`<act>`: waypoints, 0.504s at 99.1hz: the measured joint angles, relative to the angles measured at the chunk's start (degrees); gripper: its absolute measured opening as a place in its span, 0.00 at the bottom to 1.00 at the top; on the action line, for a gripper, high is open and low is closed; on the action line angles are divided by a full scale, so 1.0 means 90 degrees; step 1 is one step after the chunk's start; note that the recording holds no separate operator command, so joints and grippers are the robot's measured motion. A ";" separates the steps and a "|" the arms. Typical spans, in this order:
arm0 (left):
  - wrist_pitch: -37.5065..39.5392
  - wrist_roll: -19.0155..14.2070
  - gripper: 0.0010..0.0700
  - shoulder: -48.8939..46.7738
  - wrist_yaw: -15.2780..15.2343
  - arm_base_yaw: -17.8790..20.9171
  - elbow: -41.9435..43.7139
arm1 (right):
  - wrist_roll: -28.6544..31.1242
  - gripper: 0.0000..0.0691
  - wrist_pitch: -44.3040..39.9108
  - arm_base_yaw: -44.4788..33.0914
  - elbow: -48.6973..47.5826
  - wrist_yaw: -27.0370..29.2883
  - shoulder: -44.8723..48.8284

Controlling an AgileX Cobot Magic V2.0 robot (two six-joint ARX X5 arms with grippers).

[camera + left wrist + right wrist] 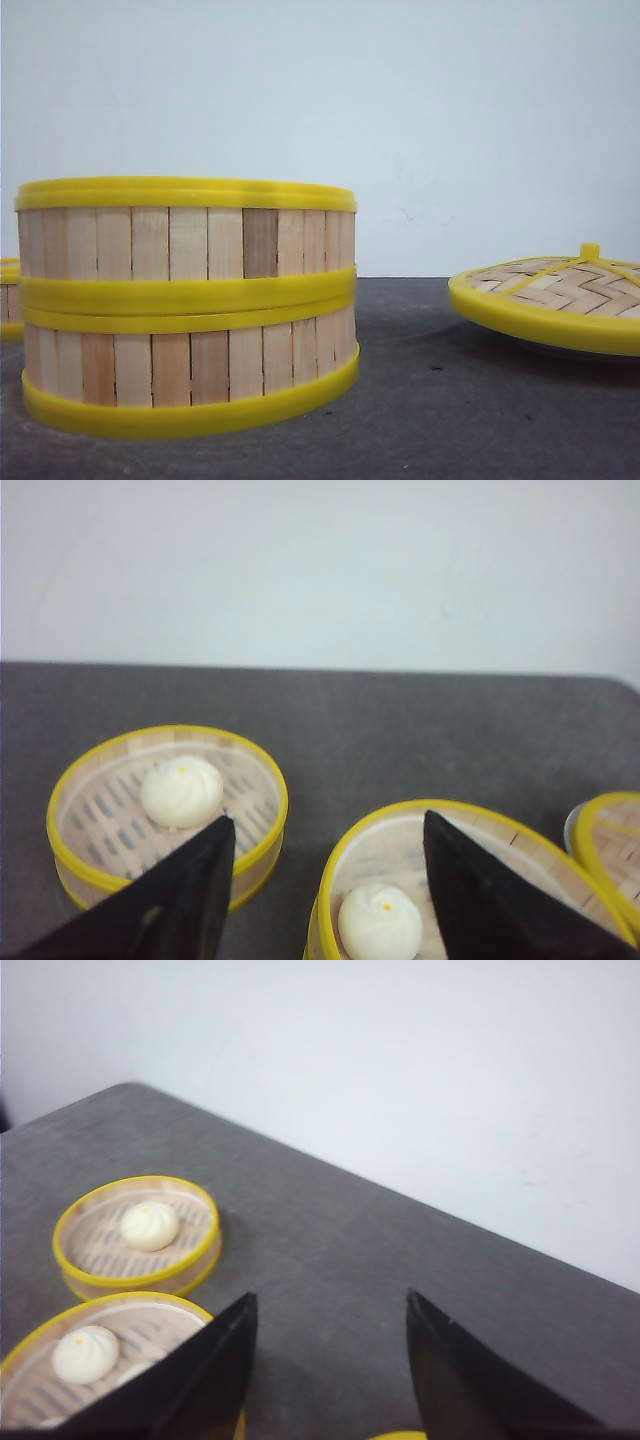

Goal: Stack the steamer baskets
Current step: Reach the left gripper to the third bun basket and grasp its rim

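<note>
Two steamer baskets stand stacked at the left of the front view, the upper one (185,235) resting on the lower one (190,365). A third steamer basket (8,298) peeks in at the far left edge. In the left wrist view the single basket (110,815) holds a white bun (181,791), and the stack's top basket (470,845) holds another bun (379,922). My left gripper (328,818) hangs open above the gap between them, holding nothing. My right gripper (330,1294) is open over bare table, beside the stack (140,1322) and the single basket (100,1240).
A flat woven lid (560,295) with a yellow rim and knob lies tilted at the right, something pale under it. Its rim shows at the edge of the left wrist view (612,845). The dark grey table (450,400) ends at a white wall behind.
</note>
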 joint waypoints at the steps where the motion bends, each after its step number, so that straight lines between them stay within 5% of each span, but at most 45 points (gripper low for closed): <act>1: 0.0017 0.0000 0.50 0.0041 0.0000 0.0000 0.0000 | 0.0000 0.41 0.0027 0.0000 -0.0078 0.0022 -0.0068; 27: 0.0896 0.0109 0.50 0.1056 0.0002 0.0148 0.0000 | 0.0109 0.43 0.0228 0.0000 -0.2465 0.0403 -0.1955; 50: 0.1955 0.0216 0.50 0.1916 0.0005 0.0925 0.0002 | 0.0661 0.66 -0.0318 0.0000 -0.3623 0.0420 -0.2880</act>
